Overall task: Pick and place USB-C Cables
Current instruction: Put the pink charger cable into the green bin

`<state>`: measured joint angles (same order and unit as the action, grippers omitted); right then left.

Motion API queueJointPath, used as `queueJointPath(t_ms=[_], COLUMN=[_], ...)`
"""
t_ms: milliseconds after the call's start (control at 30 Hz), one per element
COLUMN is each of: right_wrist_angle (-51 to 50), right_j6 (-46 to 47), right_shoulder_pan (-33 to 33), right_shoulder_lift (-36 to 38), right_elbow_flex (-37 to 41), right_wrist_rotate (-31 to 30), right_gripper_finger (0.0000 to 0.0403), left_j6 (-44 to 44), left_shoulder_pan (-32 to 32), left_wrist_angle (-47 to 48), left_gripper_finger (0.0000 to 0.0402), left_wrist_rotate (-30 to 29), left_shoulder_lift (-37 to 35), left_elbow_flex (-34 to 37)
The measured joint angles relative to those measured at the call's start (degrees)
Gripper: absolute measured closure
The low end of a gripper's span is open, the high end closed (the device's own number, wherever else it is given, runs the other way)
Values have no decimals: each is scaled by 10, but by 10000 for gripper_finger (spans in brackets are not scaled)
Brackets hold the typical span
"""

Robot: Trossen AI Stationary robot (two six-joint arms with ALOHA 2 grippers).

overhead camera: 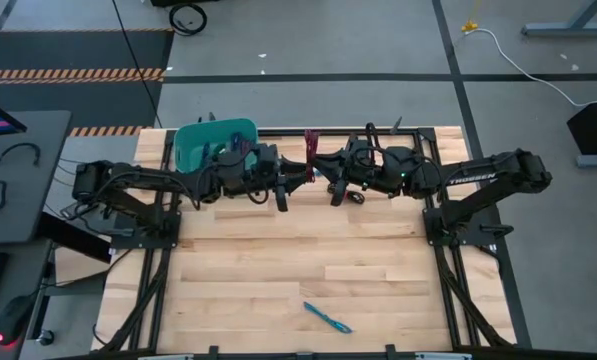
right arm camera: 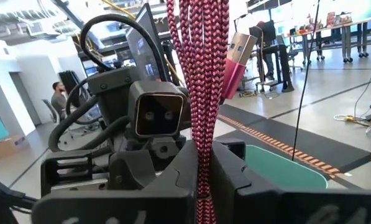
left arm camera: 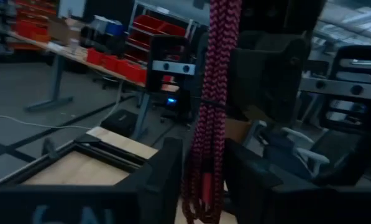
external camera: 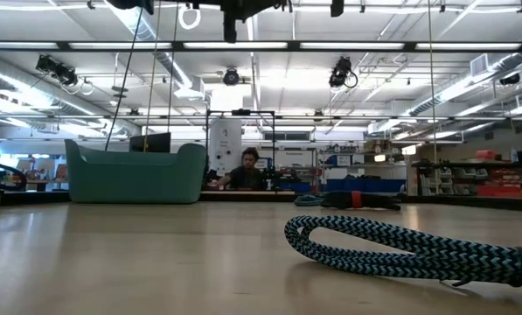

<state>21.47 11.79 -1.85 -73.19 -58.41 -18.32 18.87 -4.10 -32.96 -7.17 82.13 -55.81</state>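
The right claw [right arm camera: 204,171] pinches one red cable [overhead camera: 311,150] up high beside the bin [overhead camera: 193,140], and the left claw is closing around it. It looks soft, light and floppy. A teal cable [overhead camera: 326,318] lies on the counter [overhead camera: 278,260]; grab its middle.

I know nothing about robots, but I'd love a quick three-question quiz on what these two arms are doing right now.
1. True or false: the maroon braided USB-C cable bundle lies flat on the wooden table.
2. Which grippers clamp it? A) left only B) right only C) both
3. Fill in: the teal-and-black braided cable lies on the table's ____ edge, away from the teal plastic bin.

Key:
1. False; it hangs in the air between the arms.
2. B; the right gripper pinches it between its fingers, and the left gripper is still closing around it.
3. Near (front) edge in the high view.
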Motion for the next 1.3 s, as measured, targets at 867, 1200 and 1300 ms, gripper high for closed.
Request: queueJointPath(t_ms=[867, 1200, 1300], right_wrist_angle=[16, 15, 6], right_j6=[-4, -57, -70], right_shoulder_pan=[2, 2, 2], right_shoulder_lift=[9, 75, 83], right_elbow_flex=[0, 0, 0], right_wrist_rotate=[21, -66, -90], right_gripper_finger=[292, 219, 218], left_j6=[-30, 46, 80], left_shoulder_pan=[-2, -79, -151], left_wrist_angle=[96, 582, 730], left_gripper_finger=[354, 354, 354], left_wrist_rotate=[-26, -197, -197], left_shoulder_lift=[-29, -153, -182], left_elbow_flex=[-13, -91, -83])
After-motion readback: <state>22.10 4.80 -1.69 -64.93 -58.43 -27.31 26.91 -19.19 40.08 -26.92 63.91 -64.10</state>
